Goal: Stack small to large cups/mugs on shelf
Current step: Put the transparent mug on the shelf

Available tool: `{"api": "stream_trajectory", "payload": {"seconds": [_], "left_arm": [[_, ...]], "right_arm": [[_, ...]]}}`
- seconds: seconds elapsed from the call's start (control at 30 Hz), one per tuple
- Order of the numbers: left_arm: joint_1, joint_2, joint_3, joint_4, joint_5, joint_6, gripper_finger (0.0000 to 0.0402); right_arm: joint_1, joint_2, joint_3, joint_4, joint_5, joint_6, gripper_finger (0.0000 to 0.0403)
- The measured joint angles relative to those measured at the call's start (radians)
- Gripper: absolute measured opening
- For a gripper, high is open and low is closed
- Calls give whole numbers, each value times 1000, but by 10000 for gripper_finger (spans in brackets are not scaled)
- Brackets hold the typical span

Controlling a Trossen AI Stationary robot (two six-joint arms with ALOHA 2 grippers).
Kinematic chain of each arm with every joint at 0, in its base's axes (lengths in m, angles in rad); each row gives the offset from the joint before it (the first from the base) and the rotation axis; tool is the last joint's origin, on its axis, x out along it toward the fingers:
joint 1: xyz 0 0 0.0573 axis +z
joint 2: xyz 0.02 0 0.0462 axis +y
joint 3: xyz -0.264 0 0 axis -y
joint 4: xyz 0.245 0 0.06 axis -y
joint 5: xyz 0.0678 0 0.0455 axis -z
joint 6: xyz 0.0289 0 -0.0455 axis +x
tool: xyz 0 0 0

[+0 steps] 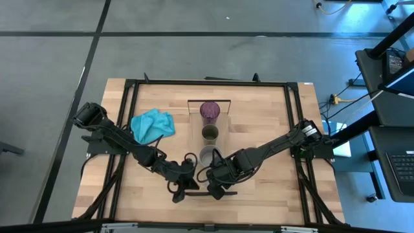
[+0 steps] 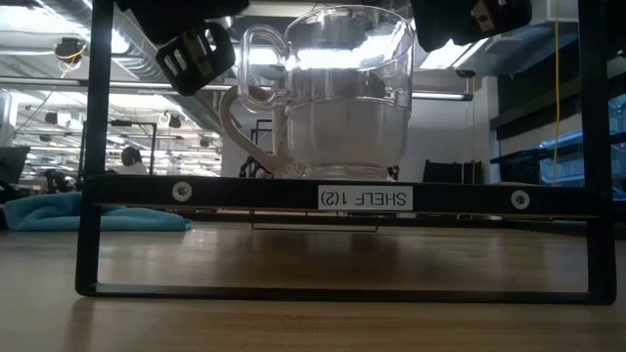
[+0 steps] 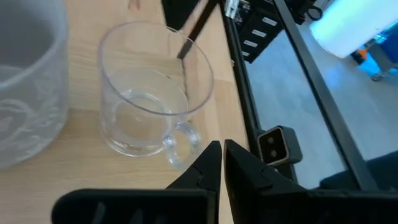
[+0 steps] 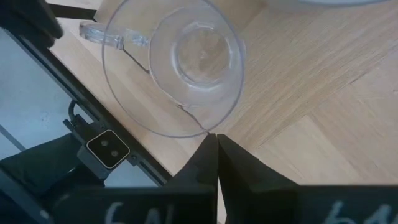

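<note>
The clear glass mug [image 2: 333, 93] stands at the near end of the shelf [image 2: 342, 196], its handle turned toward the left arm's side; from above it is almost wholly hidden under the two grippers and cannot be picked out. In the low view it fills the middle of the picture and blocks the other cups behind it. It is empty, as both wrist views show through its open mouth [image 4: 174, 65]. Behind it along the shelf stand a grey mug [image 1: 208, 155], partly covered by the arms, then a small dark olive cup [image 1: 210, 133], then a tall purple tumbler [image 1: 210, 111] at the far end; their insides are too small to read. The left gripper [image 3: 221, 155] hangs just beside the clear mug's handle [image 3: 180, 140], its fingers pressed together and holding nothing. The right gripper [image 4: 215, 146] sits at the mug's rim on the other side, fingers likewise shut and empty. A teal cloth [image 1: 152, 124] lies on the table [image 1: 272, 188], left of the shelf.
</note>
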Motion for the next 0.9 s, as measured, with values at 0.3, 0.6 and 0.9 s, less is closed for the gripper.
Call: {"api": "stream_trajectory", "payload": {"seconds": [0.3,0.6,0.9], "left_arm": [[-10,0,0,0,37,5,14],[13,0,0,0,31,17,14],[13,33,1,0,48,4,14]], "right_arm": [[0,0,0,-1,0,0,7],[0,1,0,21,0,2,7],[0,1,0,21,2,3,7]]}}
